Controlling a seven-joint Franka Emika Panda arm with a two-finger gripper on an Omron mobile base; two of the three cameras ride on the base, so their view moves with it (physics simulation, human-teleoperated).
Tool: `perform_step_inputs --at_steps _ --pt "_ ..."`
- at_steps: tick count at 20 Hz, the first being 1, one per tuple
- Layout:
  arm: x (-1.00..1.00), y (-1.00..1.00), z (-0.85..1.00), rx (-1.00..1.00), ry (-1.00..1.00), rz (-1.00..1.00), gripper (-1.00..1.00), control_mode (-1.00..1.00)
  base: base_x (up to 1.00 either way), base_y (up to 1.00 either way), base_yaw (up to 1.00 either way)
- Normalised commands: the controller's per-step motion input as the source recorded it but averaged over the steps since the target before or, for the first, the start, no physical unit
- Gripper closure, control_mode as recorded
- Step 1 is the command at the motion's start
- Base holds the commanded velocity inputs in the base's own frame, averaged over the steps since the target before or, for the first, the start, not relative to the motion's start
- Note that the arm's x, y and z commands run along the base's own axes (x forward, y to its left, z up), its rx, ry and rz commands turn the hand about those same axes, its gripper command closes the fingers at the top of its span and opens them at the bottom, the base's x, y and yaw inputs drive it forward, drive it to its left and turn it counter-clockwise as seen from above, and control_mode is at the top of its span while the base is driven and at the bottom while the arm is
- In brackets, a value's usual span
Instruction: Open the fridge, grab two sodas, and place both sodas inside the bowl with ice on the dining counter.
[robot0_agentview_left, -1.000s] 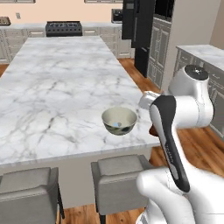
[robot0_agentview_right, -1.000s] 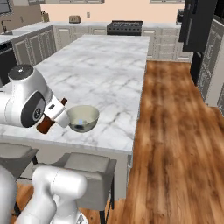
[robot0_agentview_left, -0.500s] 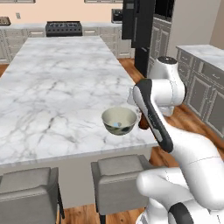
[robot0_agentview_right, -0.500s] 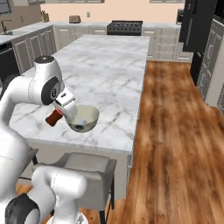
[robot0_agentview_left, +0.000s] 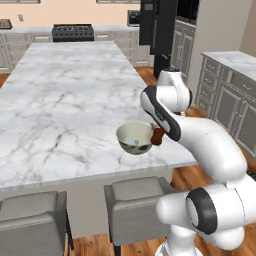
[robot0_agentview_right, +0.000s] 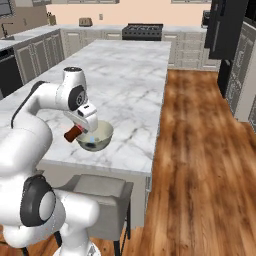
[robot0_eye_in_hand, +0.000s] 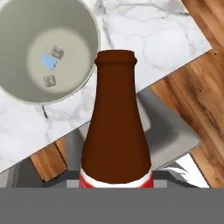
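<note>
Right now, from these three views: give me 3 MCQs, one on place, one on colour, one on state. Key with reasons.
1. Where does the bowl sit?
A. near the dining counter's edge closest to the robot
B. on the wood floor
C. on a stool

2. What colour is the bottle in the gripper?
A. clear green
B. dark brown with a red label
C. white

3. What is the bottle's state?
A. lying inside the bowl
B. standing on the counter
C. held in the gripper beside the bowl, not yet in it

Key:
1 A: both base views show the bowl on the marble top near the stools' side.
2 B: the hand view shows the brown neck and a red band below.
3 C: the hand view shows the bottle in the gripper, with the bowl off to one side holding only ice cubes.
</note>
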Motion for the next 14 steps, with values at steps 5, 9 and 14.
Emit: perform_step_inputs --at_steps 5,9,14 --pt "0.62 0.03 -0.43 0.0 0.17 0.0 1.0 -1.0 0.0 0.0 0.0" --pt "0.53 0.14 -0.27 0.0 0.1 0.0 1.0 -1.0 0.0 0.0 0.0" --pt "0.36 0.08 -0.31 0.0 0.06 0.0 1.0 -1.0 0.0 0.0 0.0"
